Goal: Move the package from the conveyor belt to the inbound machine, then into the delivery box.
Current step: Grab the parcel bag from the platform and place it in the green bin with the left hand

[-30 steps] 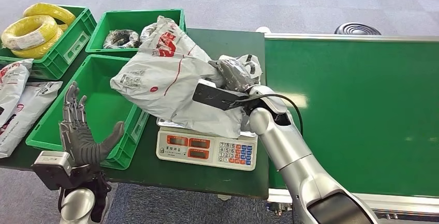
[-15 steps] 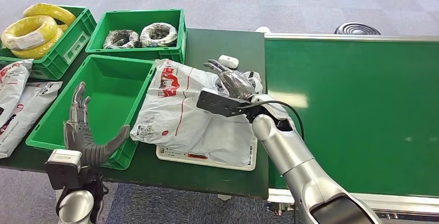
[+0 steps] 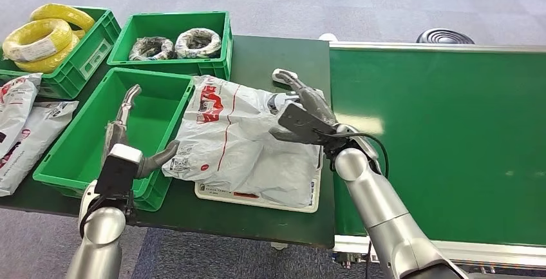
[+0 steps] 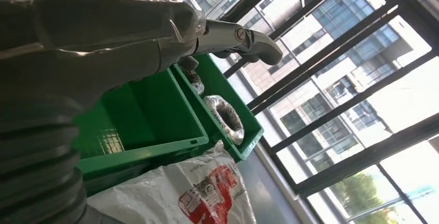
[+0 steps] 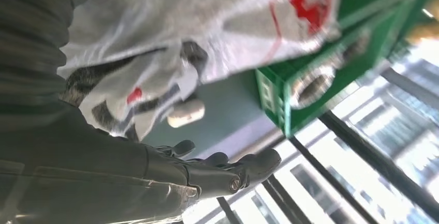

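Observation:
The grey plastic package (image 3: 241,140) with red print lies flat over the white scale (image 3: 257,198) at the table's front, one end reaching the rim of the near green box (image 3: 77,156); the same package (image 4: 196,195) (image 5: 207,22) shows in part of the wrist views. My right hand (image 3: 308,108) hovers open just right of the package, fingers stretched out and holding nothing. My left hand (image 3: 132,140) is raised over the near green box, fingers straight, thumb pointing at the package's left end without touching it.
The green conveyor belt (image 3: 444,144) runs along the right. Behind are a green box with wire coils (image 3: 174,44) and one with yellow coils (image 3: 45,34). More grey packages (image 3: 22,124) lie at the left. A small white device (image 3: 283,76) sits behind the package.
The package dropped from my right hand onto the scale and now lies flat. My right hand opened and drew back to the right. My left hand rose and moved toward the package.

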Controlling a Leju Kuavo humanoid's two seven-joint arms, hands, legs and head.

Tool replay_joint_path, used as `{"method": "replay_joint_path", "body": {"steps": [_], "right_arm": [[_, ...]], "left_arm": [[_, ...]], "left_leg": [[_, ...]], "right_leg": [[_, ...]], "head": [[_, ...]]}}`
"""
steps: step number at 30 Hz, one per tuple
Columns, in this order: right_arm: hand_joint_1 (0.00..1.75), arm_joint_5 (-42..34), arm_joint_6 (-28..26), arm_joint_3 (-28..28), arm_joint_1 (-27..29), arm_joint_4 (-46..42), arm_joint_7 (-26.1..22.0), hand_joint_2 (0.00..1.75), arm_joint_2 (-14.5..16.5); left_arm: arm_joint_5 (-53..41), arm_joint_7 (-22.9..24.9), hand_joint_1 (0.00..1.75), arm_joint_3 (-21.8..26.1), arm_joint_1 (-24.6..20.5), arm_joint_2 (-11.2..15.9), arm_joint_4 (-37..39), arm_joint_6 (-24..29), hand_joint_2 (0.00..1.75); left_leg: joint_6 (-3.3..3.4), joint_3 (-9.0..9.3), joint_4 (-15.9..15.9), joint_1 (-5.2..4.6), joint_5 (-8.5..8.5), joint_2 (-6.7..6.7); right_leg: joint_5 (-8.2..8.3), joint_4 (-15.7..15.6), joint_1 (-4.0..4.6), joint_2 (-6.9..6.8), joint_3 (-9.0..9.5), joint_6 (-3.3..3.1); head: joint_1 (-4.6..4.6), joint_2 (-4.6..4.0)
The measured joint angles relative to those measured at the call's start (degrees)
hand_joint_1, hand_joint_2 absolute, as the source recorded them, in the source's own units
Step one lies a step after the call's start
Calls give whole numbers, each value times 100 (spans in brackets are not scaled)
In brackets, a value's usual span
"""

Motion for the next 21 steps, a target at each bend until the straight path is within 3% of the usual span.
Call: {"method": "replay_joint_path", "body": {"steps": [4, 7, 13, 17, 21], "right_arm": [[0, -787, -1098, -757, 650, -1165, -244, 175, -232], [0, -1214, -1538, -1354, 1236, -1955, -396, 175, -411], [0, -1572, -1870, -2122, 2390, -2948, -784, 175, -504], [0, -1902, -2016, -2356, 3140, -3344, -1062, 175, -421], [0, -1953, -2051, -2478, 3518, -3574, -1157, 175, -317]], "left_arm": [[-355, 241, 0, -300, -712, 198, 812, -129, 175], [-438, 380, 0, -611, -1347, 251, 1551, -255, 175], [-511, 410, 0, -1151, -2281, 176, 2878, -250, 175], [-706, 425, 0, -1514, -2703, 36, 3701, -270, 175], [-787, 437, 5, -1789, -3014, -151, 4335, -261, 175]], "left_leg": [[1, -3, 6, 1, 0, -22], [2, -8, 9, 0, -1, -29], [3, -9, 10, -5, -3, -17], [3, -14, 8, -3, -3, -17], [2, -15, 7, -3, -3, 1]], "right_leg": [[0, -2, -5, -19, 5, 1], [0, -4, -7, -26, 8, 2], [0, -6, -6, -10, 1, 2], [0, -5, -3, -11, 0, 2], [0, -4, -2, 0, -3, 2]], "head": [[1, 0], [2, -1], [-1, -1], [-3, 0], [-1, 0]]}}
